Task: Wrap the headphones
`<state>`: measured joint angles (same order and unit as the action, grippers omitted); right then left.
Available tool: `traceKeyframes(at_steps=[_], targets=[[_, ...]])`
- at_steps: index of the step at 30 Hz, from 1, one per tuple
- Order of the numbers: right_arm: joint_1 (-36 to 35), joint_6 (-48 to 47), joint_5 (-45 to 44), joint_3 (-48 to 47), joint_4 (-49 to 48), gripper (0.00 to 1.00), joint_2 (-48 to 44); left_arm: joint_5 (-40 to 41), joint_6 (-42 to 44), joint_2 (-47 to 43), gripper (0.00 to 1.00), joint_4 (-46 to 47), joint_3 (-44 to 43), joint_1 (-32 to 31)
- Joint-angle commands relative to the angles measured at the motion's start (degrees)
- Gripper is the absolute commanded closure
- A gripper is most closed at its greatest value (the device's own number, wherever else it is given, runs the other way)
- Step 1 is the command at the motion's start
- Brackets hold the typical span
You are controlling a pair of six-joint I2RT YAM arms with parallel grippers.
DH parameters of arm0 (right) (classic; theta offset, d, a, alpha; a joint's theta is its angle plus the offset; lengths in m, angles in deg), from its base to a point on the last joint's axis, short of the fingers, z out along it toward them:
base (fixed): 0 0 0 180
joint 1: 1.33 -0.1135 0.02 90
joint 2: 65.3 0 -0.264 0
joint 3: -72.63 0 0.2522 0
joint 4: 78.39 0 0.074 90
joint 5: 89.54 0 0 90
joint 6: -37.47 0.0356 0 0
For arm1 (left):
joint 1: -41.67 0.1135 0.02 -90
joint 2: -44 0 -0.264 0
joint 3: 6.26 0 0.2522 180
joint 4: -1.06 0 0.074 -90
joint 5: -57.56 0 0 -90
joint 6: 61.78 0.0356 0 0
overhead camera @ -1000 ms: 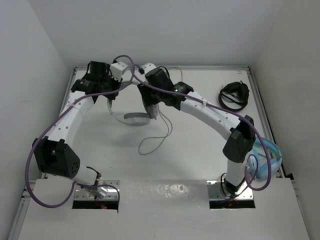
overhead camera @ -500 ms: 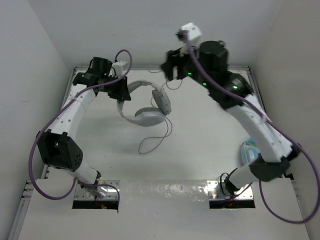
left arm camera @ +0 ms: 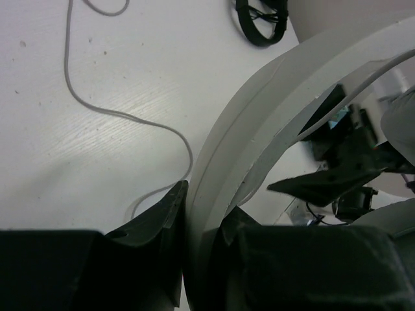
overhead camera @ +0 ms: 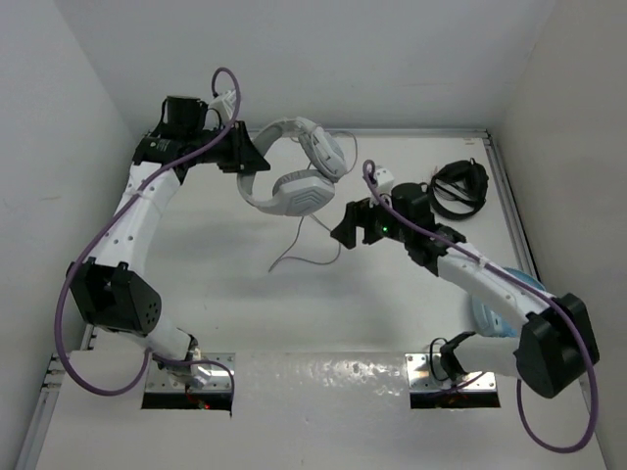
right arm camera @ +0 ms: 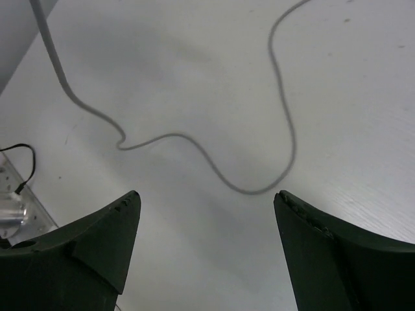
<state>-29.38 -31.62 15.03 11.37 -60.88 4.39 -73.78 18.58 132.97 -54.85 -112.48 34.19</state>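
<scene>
Swinging down from its raised pose at the back, the right hand (overhead camera: pixel 345 227) now hangs low over the middle of the bench (overhead camera: pixel 196 284). Its jaws are spread wide and hold nothing. In its wrist view the thin pale cable (right arm camera: pixel 214 165) snakes across the bench below, between the two fingers (right arm camera: pixel 97 240).

Meanwhile the left hand (overhead camera: pixel 243 159) has carried its load higher and further back. It is clamped narrow on the wide headband (left arm camera: pixel 259 129) of the headphones (overhead camera: pixel 294 181), which hang in the air above the far half of the bench, and the cable trails from them down to the surface.

Well apart, the black headphones (overhead camera: pixel 458 186) lie near the far right edge. The light blue headphones (overhead camera: pixel 488 315) show partly under the right arm.
</scene>
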Motion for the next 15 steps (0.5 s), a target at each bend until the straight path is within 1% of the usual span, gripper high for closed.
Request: traceKeyframes(at_steps=[1, 3, 4, 6, 7, 8, 9, 12, 15], targets=[[-3.75, 6.79, 4.86, 0.84, -23.68, 0.18, 0.96, -4.45, -4.76, -3.80, 1.00, 5.76, -3.25, 0.54], [-7.69, 6.08, 2.24, -0.47, -24.83, 0.18, 4.81, -4.45, -5.38, -4.06, 1.00, 6.81, -3.16, 0.54], [-8.41, 5.99, 2.22, -0.74, -27.80, 0.17, 6.15, -4.45, -5.55, -4.15, 1.00, 7.08, -3.07, 0.54], [-10.00, 8.35, 1.26, -0.92, -32.38, 0.17, 10.26, -4.45, -5.99, -4.24, 1.00, 7.61, -3.51, 0.54], [-10.00, 10.97, 0.47, -1.10, -37.45, 0.18, 13.25, -4.54, -6.95, -4.33, 1.00, 8.13, -3.60, 0.46], [-10.00, 12.22, -0.32, -1.10, -39.41, 0.18, 13.28, -4.54, -7.31, -4.42, 1.00, 8.14, -3.69, 0.45], [-10.00, 13.36, -1.72, -2.32, -40.65, 0.18, 16.06, -4.88, -7.84, -4.42, 1.00, 8.83, -3.60, 0.45], [-10.00, 15.56, -6.12, -7.24, -40.49, 0.18, 21.26, -5.68, -10.21, -4.86, 1.00, 11.47, -3.25, 0.46], [-10.00, 17.32, -8.06, -10.76, -40.75, 0.18, 25.66, -6.29, -13.98, -5.03, 1.00, 15.25, -3.07, 0.46]])
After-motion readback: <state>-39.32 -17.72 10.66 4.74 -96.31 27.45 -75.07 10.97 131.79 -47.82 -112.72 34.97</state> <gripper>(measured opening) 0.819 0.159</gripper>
